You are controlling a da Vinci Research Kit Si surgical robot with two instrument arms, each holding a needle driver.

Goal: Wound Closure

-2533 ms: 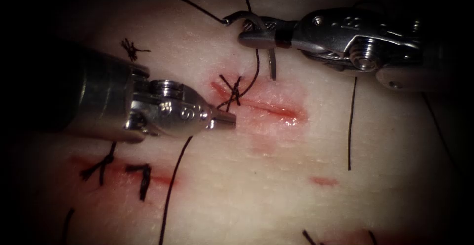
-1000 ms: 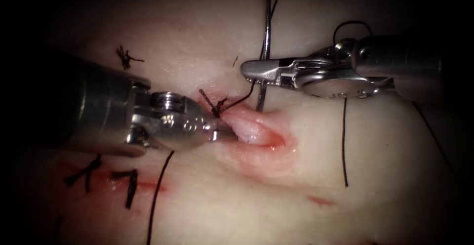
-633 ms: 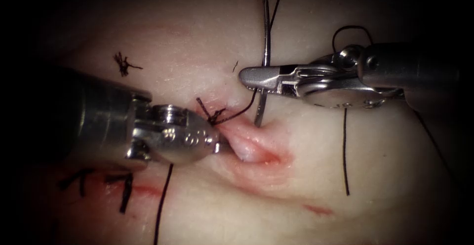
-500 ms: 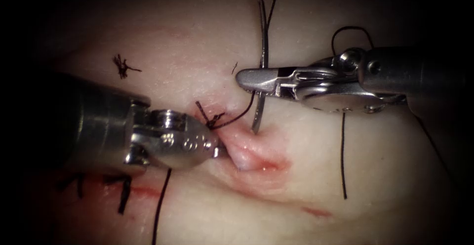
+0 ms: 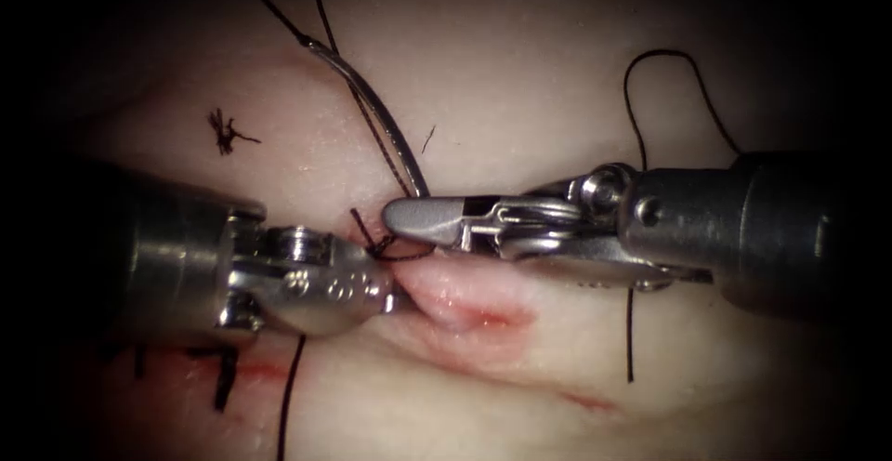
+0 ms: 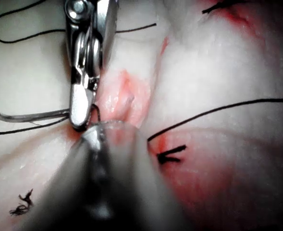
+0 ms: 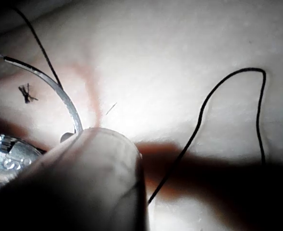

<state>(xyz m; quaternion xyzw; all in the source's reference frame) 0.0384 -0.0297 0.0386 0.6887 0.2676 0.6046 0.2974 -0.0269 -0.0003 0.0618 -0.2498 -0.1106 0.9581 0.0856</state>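
The cut (image 5: 478, 312) gapes pink in the tissue (image 5: 520, 98). At its left end, my left tool (image 5: 395, 286) is shut on the raised lip of tissue. My right tool (image 5: 409, 217) comes in from the right and lies just above that lip, shut on the curved needle (image 5: 372, 108) past mid-curve, toward the tip. The needle's tail rises up and left, trailing black thread (image 5: 269, 6); its tip end is hidden behind the jaws. A tied stitch (image 5: 370, 238) sits between both tools. The left wrist view shows the right tool (image 6: 81, 120) and needle (image 6: 30, 115). The needle (image 7: 59, 91) arcs in the right wrist view.
Older stitches (image 5: 223, 377) and red fluid (image 5: 265, 366) lie lower left of the cut. A cut knot end (image 5: 223, 131) sits upper left. A thread loop (image 5: 660, 61) and a loose strand (image 5: 630, 340) lie right of the cut. Another strand (image 5: 288, 405) runs under the left tool.
My right tool has moved down and left to the cut's lip, and the needle has swung so its tail leans up and left. The left tool still holds the lifted tissue.
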